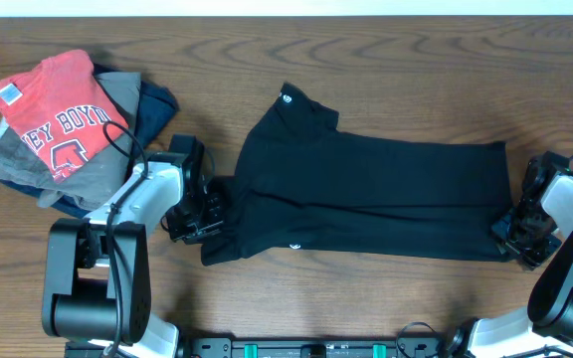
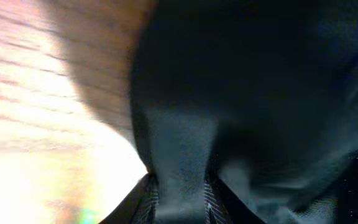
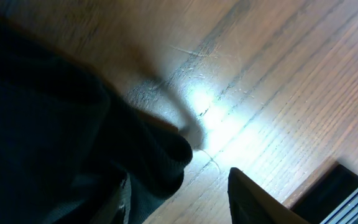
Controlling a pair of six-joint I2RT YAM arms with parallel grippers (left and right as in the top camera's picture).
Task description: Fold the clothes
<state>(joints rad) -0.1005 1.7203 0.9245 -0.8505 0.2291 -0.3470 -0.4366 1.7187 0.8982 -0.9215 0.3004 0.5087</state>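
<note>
On the wooden table (image 1: 386,60), the left gripper (image 2: 179,200) clamps the black T-shirt (image 1: 366,199) between its fingers. The right gripper (image 3: 179,186) has its fingers apart, with cloth beside one.

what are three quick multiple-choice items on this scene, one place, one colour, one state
1. The red T-shirt lies: A on the pile at far left; B at the right edge; C in a gripper.
2. The spread shirt is: A grey; B black; C white.
3. The right gripper is: A shut on red cloth; B open; C out of view.
Key: A, it tops that pile; B, dark all over; B, bare table shows between its fingers.
</note>
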